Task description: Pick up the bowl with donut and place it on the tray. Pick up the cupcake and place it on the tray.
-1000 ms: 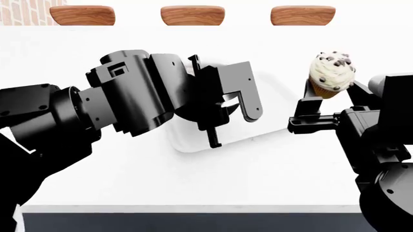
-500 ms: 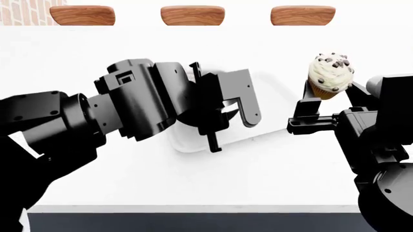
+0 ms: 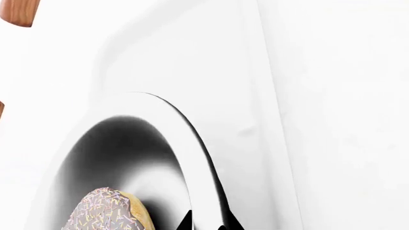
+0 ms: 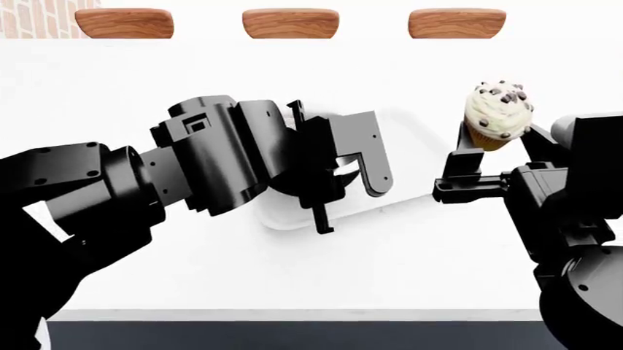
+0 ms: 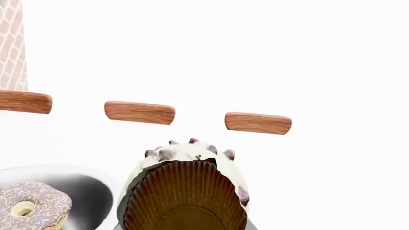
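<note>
Right jaws [image 4: 486,149] clamped on yellow-wrapped, white-frosted cupcake [image 4: 498,115], aloft, flat white tray [image 4: 404,191] just leftward. Left jaws [image 4: 346,182] over tray; grip on deep glossy bowl [image 3: 137,158] unclear.

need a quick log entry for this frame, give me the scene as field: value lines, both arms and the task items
left gripper: over the tray, holding the bowl; grip mostly hidden behind the arm
bowl: at the tray, glossy inside visible in left wrist view
donut: inside the bowl
tray: white, on the table, mostly covered by the left arm
right gripper: shut on the cupcake, held above the table right of the tray
cupcake: upright, not on the tray yet
wooden slabs: three in a row, far edge
</note>
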You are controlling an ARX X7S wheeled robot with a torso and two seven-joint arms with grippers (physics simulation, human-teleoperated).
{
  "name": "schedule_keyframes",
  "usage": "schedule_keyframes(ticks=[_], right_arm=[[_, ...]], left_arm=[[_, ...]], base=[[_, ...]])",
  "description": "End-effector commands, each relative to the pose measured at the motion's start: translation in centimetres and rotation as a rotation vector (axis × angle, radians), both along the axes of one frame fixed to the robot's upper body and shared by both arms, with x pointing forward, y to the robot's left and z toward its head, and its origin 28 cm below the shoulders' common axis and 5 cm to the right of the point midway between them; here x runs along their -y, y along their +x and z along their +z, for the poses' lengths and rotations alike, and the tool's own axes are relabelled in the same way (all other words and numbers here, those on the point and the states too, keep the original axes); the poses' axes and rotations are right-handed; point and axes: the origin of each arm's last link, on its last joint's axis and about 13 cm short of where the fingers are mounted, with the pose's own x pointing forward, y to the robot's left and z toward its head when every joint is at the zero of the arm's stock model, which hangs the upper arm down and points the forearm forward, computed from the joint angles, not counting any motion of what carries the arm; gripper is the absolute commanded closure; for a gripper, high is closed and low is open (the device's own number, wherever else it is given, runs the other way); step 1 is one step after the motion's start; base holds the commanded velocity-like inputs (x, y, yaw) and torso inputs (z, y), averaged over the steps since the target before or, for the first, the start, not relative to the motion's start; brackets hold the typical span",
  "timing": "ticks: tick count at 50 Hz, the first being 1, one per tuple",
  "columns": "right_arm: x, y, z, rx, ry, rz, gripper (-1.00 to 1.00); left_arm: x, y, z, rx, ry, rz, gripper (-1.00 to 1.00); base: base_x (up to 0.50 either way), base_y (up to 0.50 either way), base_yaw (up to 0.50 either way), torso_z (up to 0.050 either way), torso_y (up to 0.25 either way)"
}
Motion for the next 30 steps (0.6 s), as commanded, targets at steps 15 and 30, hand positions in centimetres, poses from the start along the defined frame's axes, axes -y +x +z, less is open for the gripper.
schedule_keyframes(ticks=[15,30], right_arm=[[0.03,-0.04,0.11,0.014,-0.01,-0.004,1.0],[0.1,-0.19,0.27,0.02,-0.008,-0.009,1.0]], left_arm=[[0.05,0.27,0.11,0.032,-0.003,0.016,-1.0],[0.22,-0.03,0.57,0.037,-0.016,0.009,-1.0]], base=[[0.0,0.0,0.0,0.001,0.0],[0.0,0.0,0.0,0.0,0.001]])
